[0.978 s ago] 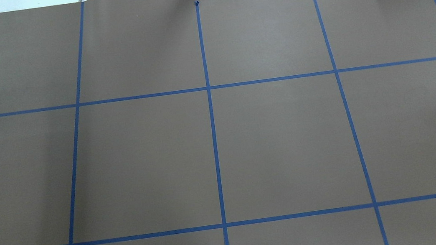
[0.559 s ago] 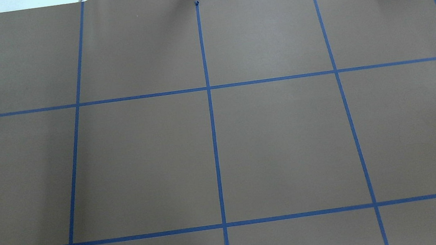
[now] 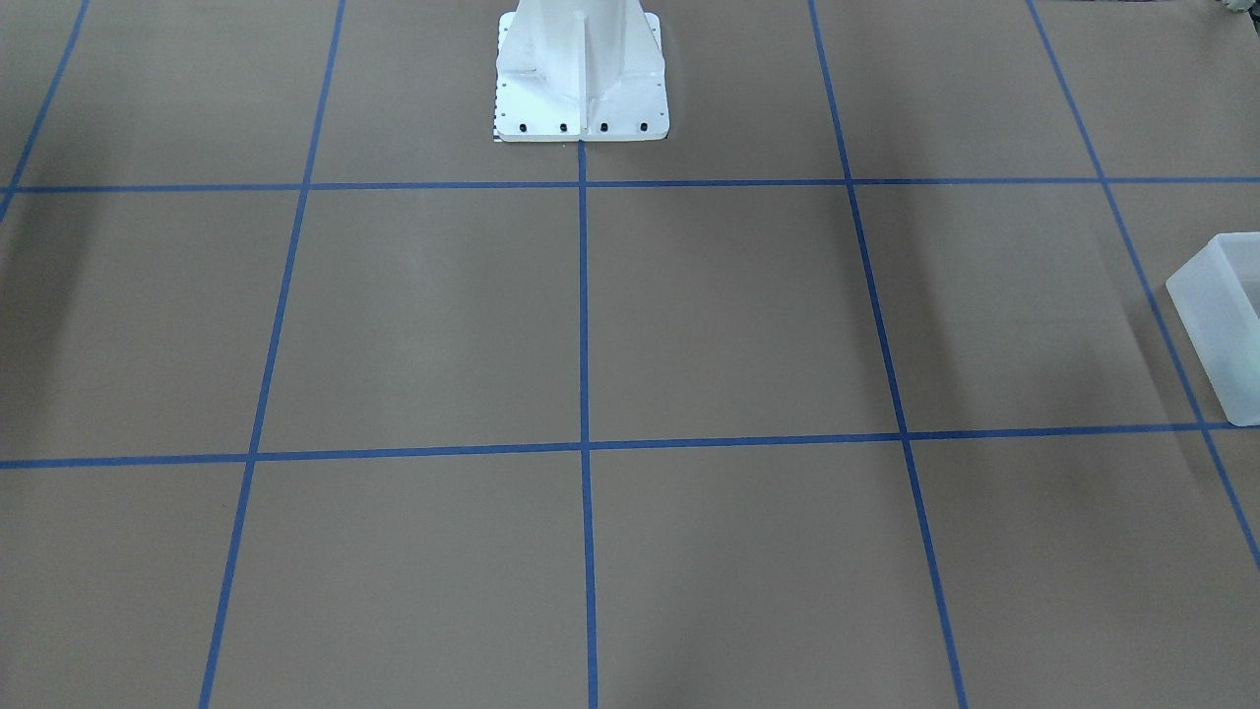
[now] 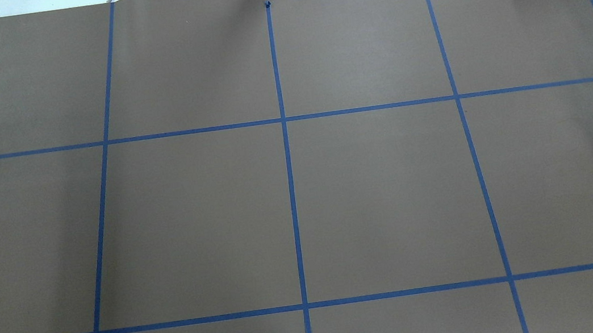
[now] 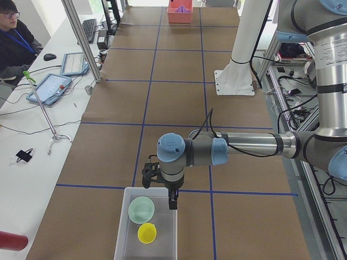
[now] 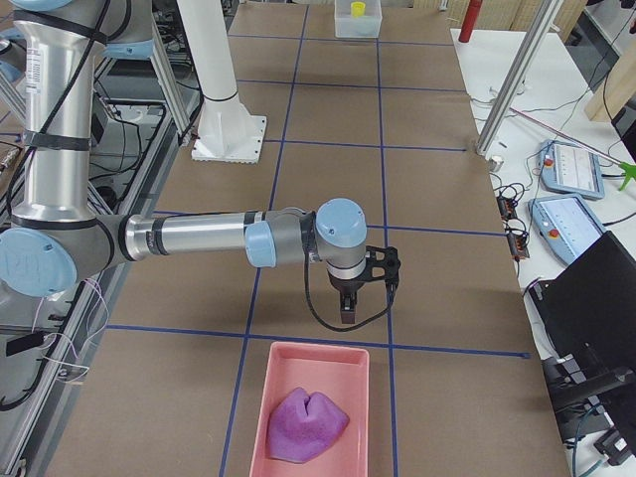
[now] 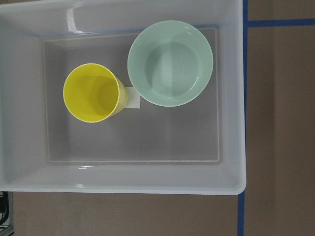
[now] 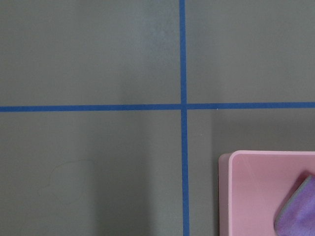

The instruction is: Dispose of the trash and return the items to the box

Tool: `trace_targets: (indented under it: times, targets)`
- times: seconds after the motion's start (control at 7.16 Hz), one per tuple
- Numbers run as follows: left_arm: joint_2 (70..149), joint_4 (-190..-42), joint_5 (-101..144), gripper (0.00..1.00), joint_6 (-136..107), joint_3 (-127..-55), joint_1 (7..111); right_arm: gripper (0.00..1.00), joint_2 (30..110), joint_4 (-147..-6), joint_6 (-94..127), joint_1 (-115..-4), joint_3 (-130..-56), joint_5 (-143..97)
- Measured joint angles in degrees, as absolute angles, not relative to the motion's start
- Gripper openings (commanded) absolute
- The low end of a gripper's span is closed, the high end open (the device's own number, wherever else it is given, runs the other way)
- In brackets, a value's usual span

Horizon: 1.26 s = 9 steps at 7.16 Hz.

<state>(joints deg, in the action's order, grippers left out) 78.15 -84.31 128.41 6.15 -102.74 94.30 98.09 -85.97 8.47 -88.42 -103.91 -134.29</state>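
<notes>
At the table's left end, your box (image 5: 122, 230) holds a green bowl (image 7: 170, 63) and a yellow cup (image 7: 92, 92) side by side. You see the left gripper (image 5: 162, 188) hanging by its rim, but you cannot tell whether the fingers are parted. The same goes for the right gripper (image 6: 349, 304), near the pink tray (image 6: 316, 350). Overhead, a shadow has spread further in at the right edge.

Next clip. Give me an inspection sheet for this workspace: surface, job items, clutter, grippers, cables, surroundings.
Surface: brown paper with a blue tape grid, lying flat.
Job's things: box holds the green bowl and yellow cup, both upright; pink tray holds a purple wad.
Clutter: nothing seen.
Grippers: left gripper over the box's edge; right gripper over paper beside the pink tray; open or shut cannot be told.
Cables: black cable loops off each wrist.
Surroundings: seated operator, tablets on a side bench.
</notes>
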Motion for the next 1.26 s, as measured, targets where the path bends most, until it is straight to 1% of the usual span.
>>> trace_targets:
  times: [0.28, 0.42, 1.26]
  targets:
    - [77.6, -84.4, 128.4, 0.98, 6.2, -103.0, 94.3, 1.0, 99.5, -86.1, 8.8, -83.4, -104.2, -128.6]
    - [77.6, -84.5, 128.4, 0.98, 6.1, -103.1, 94.3, 1.0, 99.9, -86.0, 8.9, -82.6, -104.4, -128.7]
    - [77.9, -85.3, 128.5, 0.98, 5.8, -103.1, 94.3, 1.0, 102.2, -85.8, 8.9, -83.9, -104.6, -130.0]
